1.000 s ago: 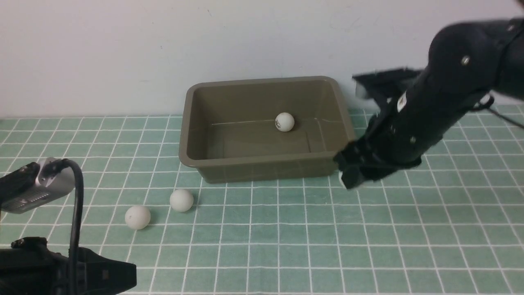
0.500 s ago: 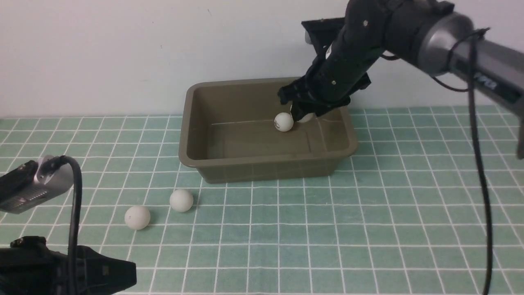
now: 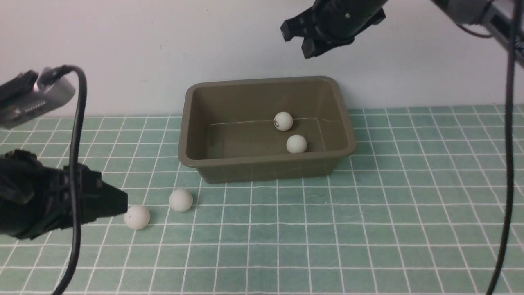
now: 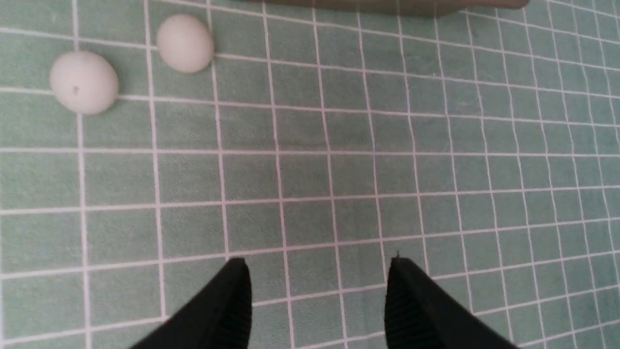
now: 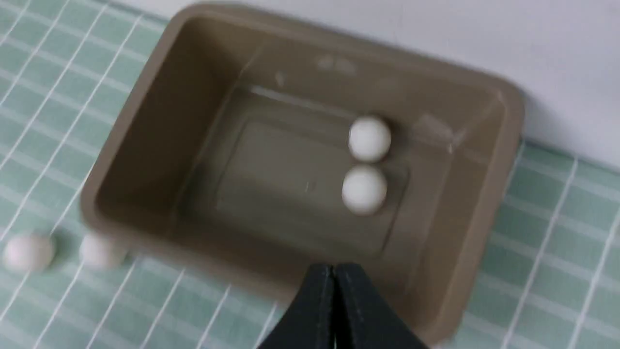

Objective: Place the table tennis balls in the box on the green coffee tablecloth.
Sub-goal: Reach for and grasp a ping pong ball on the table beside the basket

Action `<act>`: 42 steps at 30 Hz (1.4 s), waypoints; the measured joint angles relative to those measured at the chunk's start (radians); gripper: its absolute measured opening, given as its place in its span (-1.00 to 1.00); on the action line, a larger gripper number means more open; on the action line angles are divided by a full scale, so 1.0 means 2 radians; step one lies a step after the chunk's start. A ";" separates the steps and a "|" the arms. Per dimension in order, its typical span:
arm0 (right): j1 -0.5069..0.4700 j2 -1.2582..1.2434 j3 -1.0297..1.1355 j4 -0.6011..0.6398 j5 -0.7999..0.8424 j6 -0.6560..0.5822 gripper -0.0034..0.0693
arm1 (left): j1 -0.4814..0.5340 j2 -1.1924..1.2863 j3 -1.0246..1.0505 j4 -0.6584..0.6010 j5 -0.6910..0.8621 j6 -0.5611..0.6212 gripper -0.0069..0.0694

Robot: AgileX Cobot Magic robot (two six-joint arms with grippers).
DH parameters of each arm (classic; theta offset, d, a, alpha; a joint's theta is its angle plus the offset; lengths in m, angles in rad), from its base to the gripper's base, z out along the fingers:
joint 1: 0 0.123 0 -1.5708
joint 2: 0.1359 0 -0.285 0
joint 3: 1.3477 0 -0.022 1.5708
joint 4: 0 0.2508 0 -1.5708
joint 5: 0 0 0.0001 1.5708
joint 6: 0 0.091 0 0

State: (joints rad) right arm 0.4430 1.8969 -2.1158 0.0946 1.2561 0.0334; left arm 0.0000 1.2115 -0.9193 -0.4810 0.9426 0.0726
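Left gripper (image 4: 319, 276), at the left edge, fingers apart and empty. Two white balls (image 3: 137, 217) (image 3: 181, 200) lie lower left on the green gridded tablecloth (image 3: 278, 229). Upper center, the olive-brown box (image 3: 268, 164) on the cloth holds two more balls (image 3: 283, 121) (image 3: 296, 144), before a pale wall (image 3: 102, 53). Right gripper (image 5: 334, 271), top right of center, fingers together.

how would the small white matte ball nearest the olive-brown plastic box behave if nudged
The small white matte ball would probably roll readily, being round on a flat-looking green gridded cloth. It is likely light, if it's a table tennis ball as its look suggests.
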 joint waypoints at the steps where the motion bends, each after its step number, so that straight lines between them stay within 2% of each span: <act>1: 0.000 -0.035 0.049 0.004 0.000 0.000 -0.95 | 0.000 0.023 -0.001 0.001 -0.007 0.000 0.16; 8: 0.000 -0.213 0.305 0.007 -0.004 0.000 -0.95 | 0.000 0.183 -0.037 0.006 -0.091 0.002 0.49; 12: 0.000 -0.237 0.346 0.007 -0.018 0.000 -0.95 | -0.001 0.251 -0.066 0.013 -0.120 0.002 0.55; 21: 0.000 -0.237 0.350 0.006 -0.030 0.000 -0.95 | -0.001 0.297 -0.070 0.025 -0.120 0.002 0.55; 24: 0.000 -0.237 0.351 0.006 -0.030 0.000 -0.95 | -0.001 0.315 -0.070 0.025 -0.121 0.002 0.47; 27: 0.000 -0.237 0.352 0.006 -0.030 0.000 -0.95 | -0.001 0.337 -0.070 0.025 -0.121 -0.003 0.20; 28: 0.000 -0.237 0.352 0.006 -0.028 0.000 -0.95 | -0.001 0.339 -0.071 0.027 -0.120 -0.003 0.06; 32: 0.000 -0.237 0.353 0.006 -0.013 0.000 -0.95 | -0.001 0.321 -0.084 0.055 -0.093 -0.007 0.06; 36: 0.000 -0.237 0.353 0.006 -0.009 0.000 -0.95 | -0.003 0.246 -0.160 0.079 -0.012 -0.026 0.06; 39: 0.000 -0.237 0.353 0.005 -0.016 0.000 -0.95 | -0.036 0.234 -0.233 0.073 0.025 -0.033 0.06; 42: 0.000 -0.237 0.353 0.006 -0.021 0.000 -0.95 | -0.091 0.274 -0.299 0.064 0.027 -0.040 0.06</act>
State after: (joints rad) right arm 0.4430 1.4227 -1.4092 0.1067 1.2145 0.0326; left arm -0.1828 1.7598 -1.5168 -0.3526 0.9965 -0.0077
